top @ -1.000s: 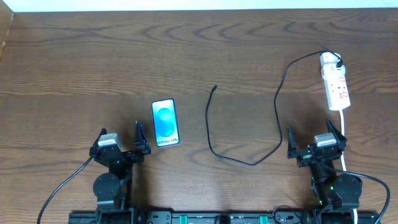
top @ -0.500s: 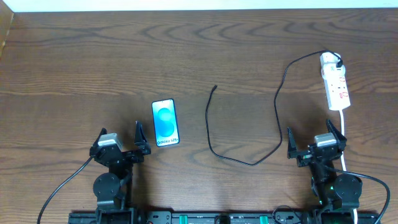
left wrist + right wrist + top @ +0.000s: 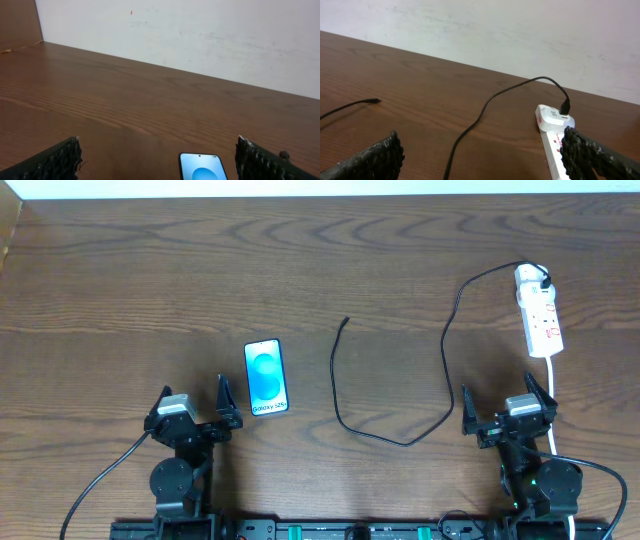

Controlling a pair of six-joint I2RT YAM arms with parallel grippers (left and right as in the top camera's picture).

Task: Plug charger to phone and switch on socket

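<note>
The phone [image 3: 266, 377] lies flat left of centre, blue screen up; its top end [image 3: 202, 167] shows at the bottom of the left wrist view. The charger [image 3: 395, 435] is a thin black cable looping across the middle of the table. Its free tip [image 3: 346, 320] lies bare on the wood, also visible as a tip [image 3: 374, 100] in the right wrist view. Its black plug [image 3: 545, 281] sits in the far end of the white socket [image 3: 540, 320] at the right. My left gripper [image 3: 192, 410] is open just near-left of the phone. My right gripper [image 3: 508, 410] is open near the socket's cord, holding nothing.
The socket's white cord [image 3: 553, 395] runs toward the near edge past my right gripper. A white wall [image 3: 200, 35] borders the table's far edge. A wooden side panel [image 3: 20, 22] stands at the far left corner.
</note>
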